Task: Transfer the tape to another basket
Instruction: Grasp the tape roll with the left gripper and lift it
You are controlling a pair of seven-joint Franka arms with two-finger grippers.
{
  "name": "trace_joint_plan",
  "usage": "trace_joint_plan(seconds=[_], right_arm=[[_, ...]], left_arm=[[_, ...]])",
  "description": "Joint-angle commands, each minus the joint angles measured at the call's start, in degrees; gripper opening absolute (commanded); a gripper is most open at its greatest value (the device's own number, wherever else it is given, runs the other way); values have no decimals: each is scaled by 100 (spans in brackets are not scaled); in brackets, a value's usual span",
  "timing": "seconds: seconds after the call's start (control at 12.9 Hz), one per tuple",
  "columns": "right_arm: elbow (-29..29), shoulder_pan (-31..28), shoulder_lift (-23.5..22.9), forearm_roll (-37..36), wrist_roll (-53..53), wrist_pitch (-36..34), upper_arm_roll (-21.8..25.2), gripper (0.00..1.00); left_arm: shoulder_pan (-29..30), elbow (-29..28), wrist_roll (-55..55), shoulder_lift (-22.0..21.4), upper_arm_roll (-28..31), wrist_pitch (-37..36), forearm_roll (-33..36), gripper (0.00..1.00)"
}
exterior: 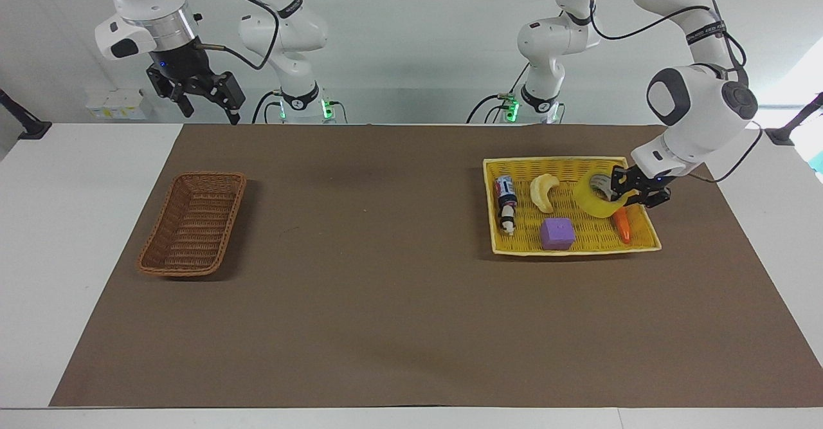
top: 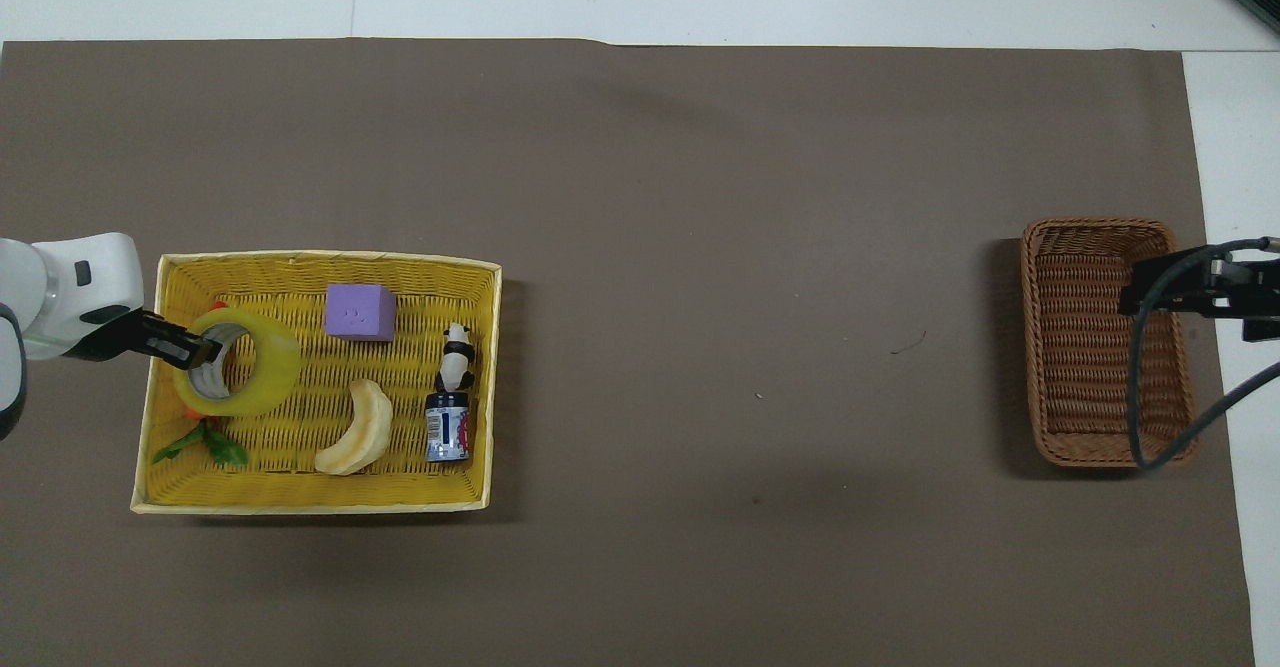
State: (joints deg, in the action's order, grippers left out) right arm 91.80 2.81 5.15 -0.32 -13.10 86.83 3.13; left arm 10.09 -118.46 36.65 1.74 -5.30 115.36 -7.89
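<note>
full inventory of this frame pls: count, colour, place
tape: 1, yellow, held tilted over the yellow basket
brown basket: 1, right arm's end
yellow basket: 1, left arm's end
purple cube: 1, in yellow basket
banana: 1, pale yellow, in yellow basket
carrot: 1, orange, in yellow basket
can: 1, in yellow basket
panda figure: 1, beside can
mat: 1, brown
left gripper: shut on tape
right gripper: open, waiting above table edge
</note>
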Motion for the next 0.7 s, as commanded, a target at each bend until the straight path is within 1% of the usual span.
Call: trace_joint_plan(seconds=[0.0,0.23,0.39,0.62], right_arm=[[39,-9,21,120,97,36,21,100],[39,-9,21,120,97,36,21,100],[39,-9,21,120,97,36,21,100],[39,-9,21,120,97,36,21,100]], left_arm=[[-121,183,-463,10,-85,-172,-125,0],[-936,183,-1736,19,-94,29,-126,0],[-1569,201,-2667,19,-86,153,-431,0],[-2246,543,-3819,107,-94,144,-888,0]])
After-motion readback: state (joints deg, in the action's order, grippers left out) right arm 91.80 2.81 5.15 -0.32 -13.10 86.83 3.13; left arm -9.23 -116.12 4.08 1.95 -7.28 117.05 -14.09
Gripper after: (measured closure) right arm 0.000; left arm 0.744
